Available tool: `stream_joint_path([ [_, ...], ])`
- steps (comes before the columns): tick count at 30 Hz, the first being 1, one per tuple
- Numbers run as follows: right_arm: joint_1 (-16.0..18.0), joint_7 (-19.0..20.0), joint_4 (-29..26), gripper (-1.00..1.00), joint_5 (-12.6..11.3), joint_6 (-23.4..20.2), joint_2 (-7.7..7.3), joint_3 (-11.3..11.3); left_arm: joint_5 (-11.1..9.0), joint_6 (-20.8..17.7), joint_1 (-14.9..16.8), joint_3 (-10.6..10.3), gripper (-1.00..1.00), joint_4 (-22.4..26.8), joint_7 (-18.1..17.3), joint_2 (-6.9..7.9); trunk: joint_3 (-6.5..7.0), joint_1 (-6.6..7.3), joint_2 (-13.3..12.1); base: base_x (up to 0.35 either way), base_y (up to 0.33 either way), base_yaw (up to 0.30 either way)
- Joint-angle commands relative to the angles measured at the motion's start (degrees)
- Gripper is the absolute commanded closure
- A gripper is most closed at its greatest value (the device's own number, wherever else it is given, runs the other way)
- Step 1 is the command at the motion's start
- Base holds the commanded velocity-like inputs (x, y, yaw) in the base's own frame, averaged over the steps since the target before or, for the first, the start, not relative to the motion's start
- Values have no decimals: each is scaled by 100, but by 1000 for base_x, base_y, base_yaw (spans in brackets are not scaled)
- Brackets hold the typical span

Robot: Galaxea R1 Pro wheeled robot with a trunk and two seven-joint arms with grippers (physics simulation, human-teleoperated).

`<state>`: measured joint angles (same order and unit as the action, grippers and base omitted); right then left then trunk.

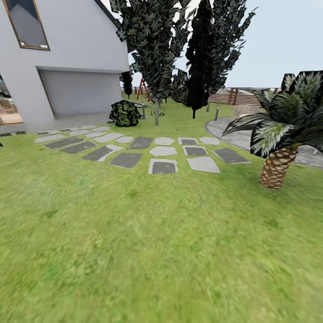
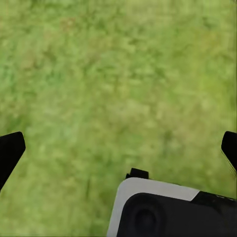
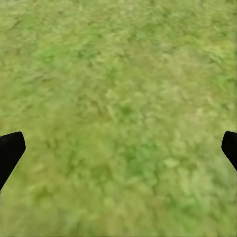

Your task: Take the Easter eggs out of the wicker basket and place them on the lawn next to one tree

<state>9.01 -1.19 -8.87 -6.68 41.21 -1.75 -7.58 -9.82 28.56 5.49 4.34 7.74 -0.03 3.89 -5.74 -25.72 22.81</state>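
Note:
The Easter eggs and the wicker basket are out of view. In the head view the lawn (image 1: 148, 242) spreads wide in front of me. At its far side, beside the house, stands a tree (image 1: 156, 112) with a pale straight trunk and jagged speckled leaves. My left gripper (image 2: 118, 153) hangs open over bare grass, its dark fingertips (image 2: 10, 150) far apart with nothing between them. My right gripper (image 3: 118, 153) is open too, over grass, and its fingertips (image 3: 10, 148) hold nothing.
Grey stepping stones (image 1: 163, 167) cross the grass ahead. A white house (image 1: 67, 67) stands at the left, with a round bush (image 1: 124, 113) near it. A near-black tree (image 1: 197, 58), a palm (image 1: 276, 168), a paved patio (image 1: 233, 134) and a wooden fence (image 1: 237, 96) lie to the right. A white and dark robot part (image 2: 168, 210) shows below the left gripper.

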Motion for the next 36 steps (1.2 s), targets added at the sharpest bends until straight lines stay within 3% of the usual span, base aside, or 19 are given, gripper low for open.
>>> stream_joint_path([
  [1,7,4,1,-100,-44,16,-1,20,24,17,5,40,-100,-6,-5,-2,-12,-6,11,339,0,-2],
  [23,6,4,0,-100,-44,19,0,20,17,40,5,46,-100,-4,-11,-2,-12,-6,11,339,3,0],
  [36,5,4,0,-100,-44,19,0,20,8,44,5,49,-100,-5,-14,-2,-12,-6,11,334,103,0],
])
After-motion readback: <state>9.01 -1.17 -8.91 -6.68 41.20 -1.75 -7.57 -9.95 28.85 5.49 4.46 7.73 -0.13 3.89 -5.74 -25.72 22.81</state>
